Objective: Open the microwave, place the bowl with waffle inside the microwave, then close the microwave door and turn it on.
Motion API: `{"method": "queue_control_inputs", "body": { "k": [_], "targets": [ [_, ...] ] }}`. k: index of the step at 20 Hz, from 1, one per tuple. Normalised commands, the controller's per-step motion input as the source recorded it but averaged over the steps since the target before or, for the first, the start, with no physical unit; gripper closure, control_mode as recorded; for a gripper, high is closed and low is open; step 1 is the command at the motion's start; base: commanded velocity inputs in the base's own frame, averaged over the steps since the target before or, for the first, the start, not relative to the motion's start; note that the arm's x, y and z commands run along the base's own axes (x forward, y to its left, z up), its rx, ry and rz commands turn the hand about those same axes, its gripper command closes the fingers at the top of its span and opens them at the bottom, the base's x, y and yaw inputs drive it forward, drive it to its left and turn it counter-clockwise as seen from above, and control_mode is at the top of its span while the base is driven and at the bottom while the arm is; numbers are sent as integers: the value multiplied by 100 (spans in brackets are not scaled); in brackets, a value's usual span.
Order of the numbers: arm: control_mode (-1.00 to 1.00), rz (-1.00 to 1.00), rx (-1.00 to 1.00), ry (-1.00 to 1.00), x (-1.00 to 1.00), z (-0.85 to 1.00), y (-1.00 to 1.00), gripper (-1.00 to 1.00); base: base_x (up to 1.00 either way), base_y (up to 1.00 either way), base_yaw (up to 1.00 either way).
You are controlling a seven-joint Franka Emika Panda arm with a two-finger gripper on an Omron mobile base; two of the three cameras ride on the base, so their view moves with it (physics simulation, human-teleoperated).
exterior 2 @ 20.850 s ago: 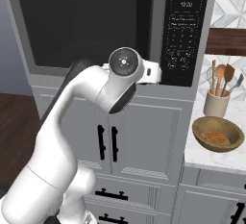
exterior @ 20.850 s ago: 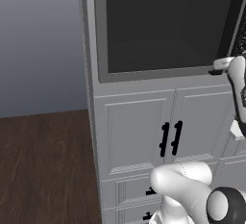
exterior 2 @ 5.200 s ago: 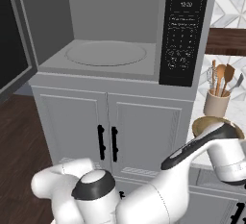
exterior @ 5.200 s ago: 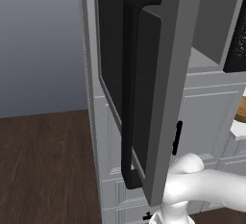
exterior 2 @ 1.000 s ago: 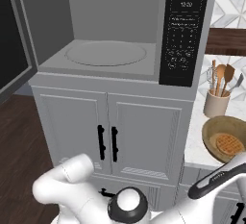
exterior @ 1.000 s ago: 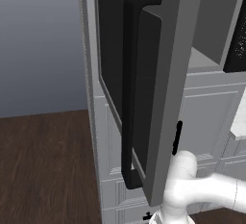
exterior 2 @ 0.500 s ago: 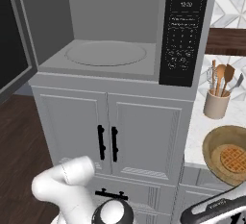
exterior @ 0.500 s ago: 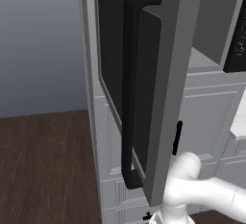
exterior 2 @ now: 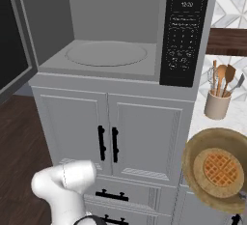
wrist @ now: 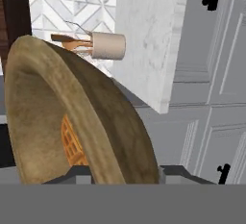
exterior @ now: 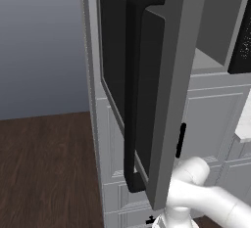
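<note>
Microwave (exterior 2: 116, 31) display "12:00" (blurry)

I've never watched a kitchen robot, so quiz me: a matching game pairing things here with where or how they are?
Things:
1. microwave door
2. bowl
3. utensil cup
4. turntable plate

States:
A. standing on the marble counter
B. swung wide open
C. lying inside the microwave cavity
D. gripped at its rim, waffle inside

Pairs: 1-B, 2-D, 3-A, 4-C

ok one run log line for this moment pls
phase: carry | gripper: shut on bowl | waffle: in bowl | microwave door: open | microwave: cavity bare
</note>
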Motion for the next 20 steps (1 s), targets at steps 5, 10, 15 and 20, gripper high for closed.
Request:
{"method": "queue_control_inputs", "body": {
  "k": [5, 10, 15, 20],
  "targets": [
    [-100, 5, -4, 0, -25, 67, 100, 100, 0, 0, 0],
    [-100, 0, -4, 0, 7, 77, 100, 100, 0, 0, 0],
    [-100, -3, -7, 0, 8, 79, 100, 100, 0, 0, 0],
    [-100, 0, -12, 0, 0, 65, 100, 100, 0, 0, 0]
  ]
}}
